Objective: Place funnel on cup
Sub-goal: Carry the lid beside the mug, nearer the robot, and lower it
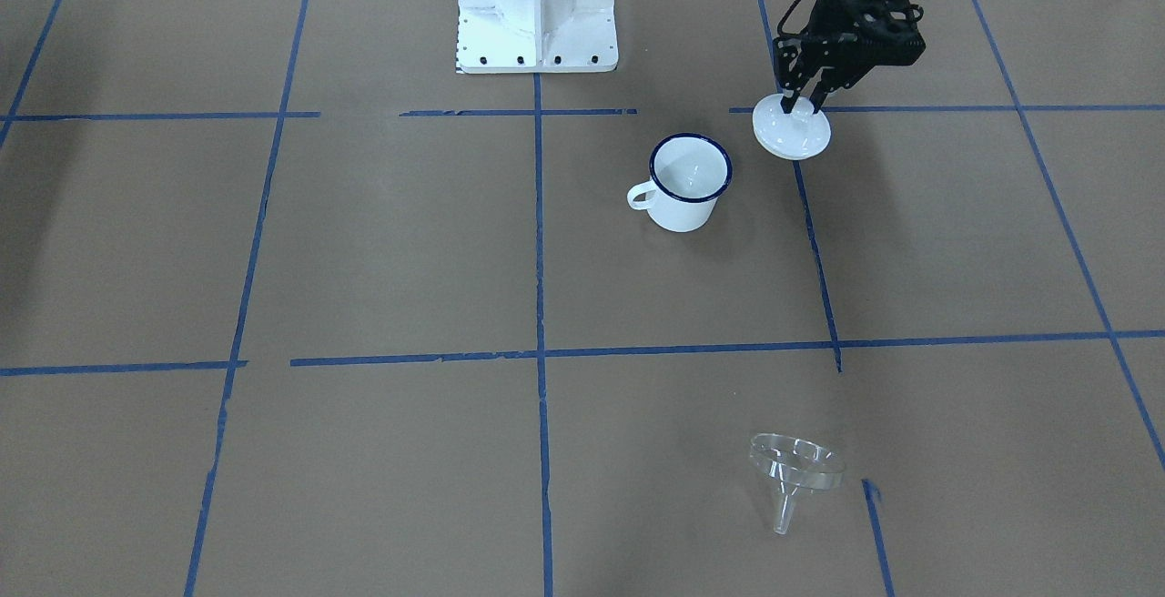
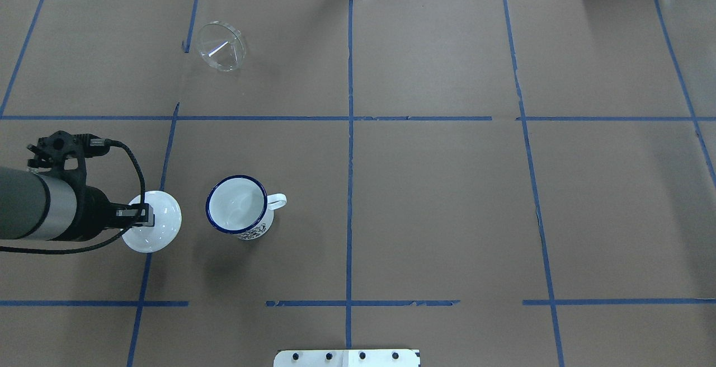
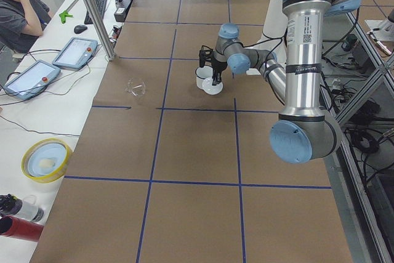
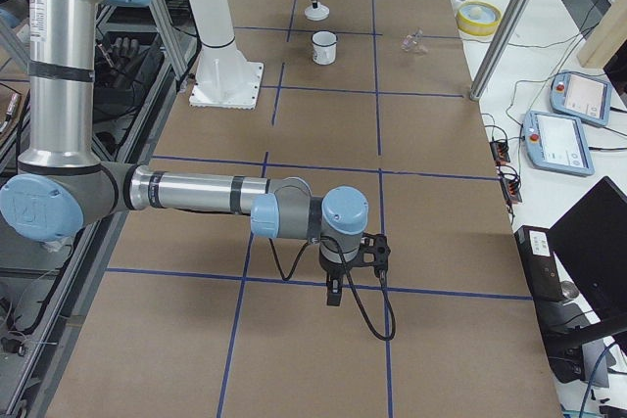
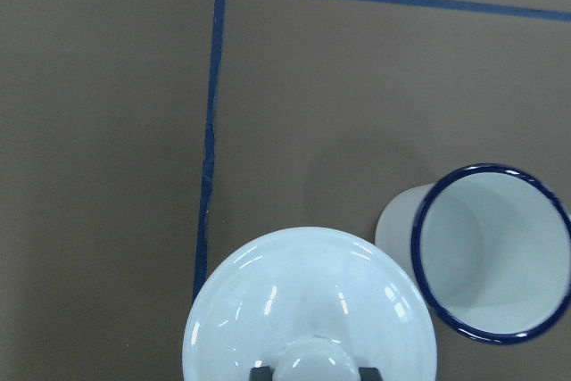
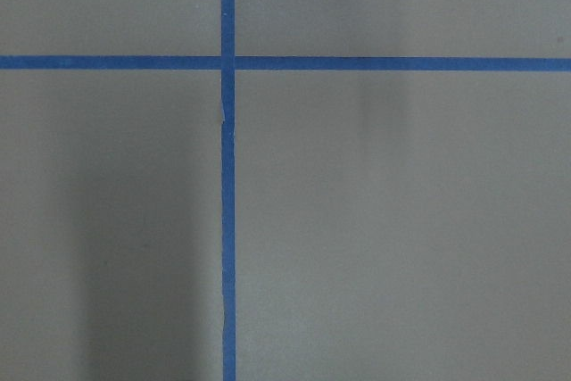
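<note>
**A:** How many of each thing?

**B:** One funnel (image 1: 795, 465), one cup (image 2: 238, 210) and one lid (image 2: 162, 227) (white, domed, with a knob on top). There are two arms, so two tools.

**A:** Where is the funnel?

**B:** It lies tipped on its side at the far side of the bench (image 2: 436, 199), in the robot's left half. It is well apart from the cup, and nothing touches it.

**A:** And the cup?

**B:** It stands upright with its mouth open and its handle pointing to the robot's right. It is nearer the robot than the funnel is.

**A:** The tools?

**B:** The left tool (image 1: 803, 108) is closed narrow on the lid's knob. It holds the lid just beside the cup, on the cup's left, and the overhead view shows a gap between them. The lid hangs well above the bench. The right tool (image 4: 333, 293) points down over the bench's right end, well apart from everything. It shows only in a side view, so I cannot tell how its jaws stand.

**A:** The surface?

**B:** Brown paper, marked into squares by blue tape lines (image 2: 350, 132). The robot's white base (image 1: 537, 10) stands at the near edge.

**A:** The room?

**B:** A white desk (image 3: 37, 115) runs along the far edge. It carries two tablets (image 3: 75, 52) and one yellow-rimmed dish (image 3: 46, 159). One person (image 3: 18, 10) sits there.
</note>
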### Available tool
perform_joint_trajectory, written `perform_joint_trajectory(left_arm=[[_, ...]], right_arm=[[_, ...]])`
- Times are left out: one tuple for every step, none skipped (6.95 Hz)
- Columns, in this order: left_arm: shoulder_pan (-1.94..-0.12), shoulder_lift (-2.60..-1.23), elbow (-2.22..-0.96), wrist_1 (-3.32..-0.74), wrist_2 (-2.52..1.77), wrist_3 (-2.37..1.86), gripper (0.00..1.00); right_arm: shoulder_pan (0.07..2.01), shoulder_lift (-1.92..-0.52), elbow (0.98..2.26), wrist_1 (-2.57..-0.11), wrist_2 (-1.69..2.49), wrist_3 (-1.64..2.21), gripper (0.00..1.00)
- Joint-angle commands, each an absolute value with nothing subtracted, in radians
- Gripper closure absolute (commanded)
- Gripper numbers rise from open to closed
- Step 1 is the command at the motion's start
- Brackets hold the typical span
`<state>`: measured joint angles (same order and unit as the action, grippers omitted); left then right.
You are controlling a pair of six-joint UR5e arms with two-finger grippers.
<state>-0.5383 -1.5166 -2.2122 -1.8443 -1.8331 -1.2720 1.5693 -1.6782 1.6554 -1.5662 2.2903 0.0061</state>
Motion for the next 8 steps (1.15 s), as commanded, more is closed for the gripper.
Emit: perform_joint_trajectory(left_arm=[[-0.497, -1.512, -2.045, -2.008, -1.829, -1.276, 1.0], [-0.459, -1.513, -2.042, -2.009, -1.827, -1.278, 1.0], [-0.434, -1.513, -2.04, -2.008, -1.825, -1.279, 1.0], [-0.427, -1.513, -2.04, -2.008, -1.825, -1.279, 1.0], [-0.426, -1.514, -2.04, -2.008, -1.825, -1.278, 1.0], [-0.425, -1.516, -2.04, -2.009, -1.825, -1.276, 0.83], [-0.425, -1.517, -2.042, -2.008, -1.825, -1.276, 0.64], [-0.425, -1.517, -2.046, -2.008, -1.825, -1.276, 0.01]], right_arm=[[1.569, -1.678, 1.655, -1.566, 2.29, 0.006, 0.0], [1.569, -1.677, 1.655, -1.566, 2.29, 0.006, 0.0], [1.569, -1.678, 1.655, -1.566, 2.29, 0.006, 0.0], [1.569, -1.678, 1.657, -1.566, 2.29, 0.006, 0.0], [1.569, -1.678, 1.657, -1.566, 2.29, 0.006, 0.0], [1.569, -1.678, 1.657, -1.566, 2.29, 0.006, 0.0], [1.569, -1.678, 1.657, -1.566, 2.29, 0.006, 0.0], [1.569, -1.678, 1.655, -1.566, 2.29, 0.006, 0.0]])
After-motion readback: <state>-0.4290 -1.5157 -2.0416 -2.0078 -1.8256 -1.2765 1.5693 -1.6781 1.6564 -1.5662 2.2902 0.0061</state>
